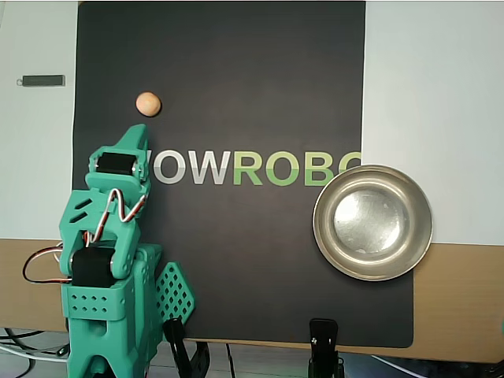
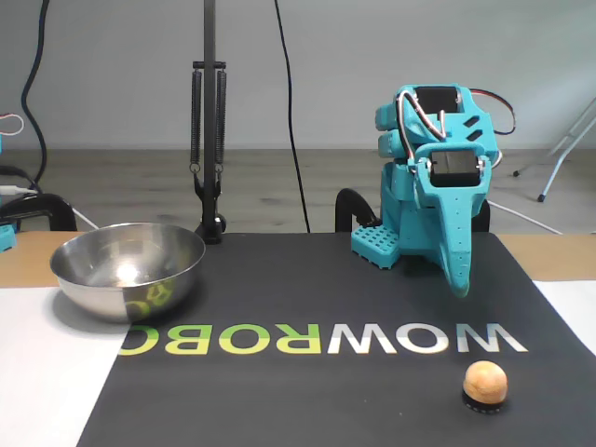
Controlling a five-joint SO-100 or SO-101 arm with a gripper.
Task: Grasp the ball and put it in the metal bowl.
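Lying just beyond the gripper tip, the ball rests untouched.

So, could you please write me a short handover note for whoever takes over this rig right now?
Gripper: the teal two-finger gripper is folded down by the arm's base, holding nothing; it looks shut.
Ball: the small matte tan ball sits on the black mat, just beyond the gripper tip, apart from it.
Bowl: the shiny round steel bowl stands at the mat's far edge, right in the overhead view, empty.
Done: nothing yet.
Left: reach, grasp the ball, carry it across, release it in the bowl.
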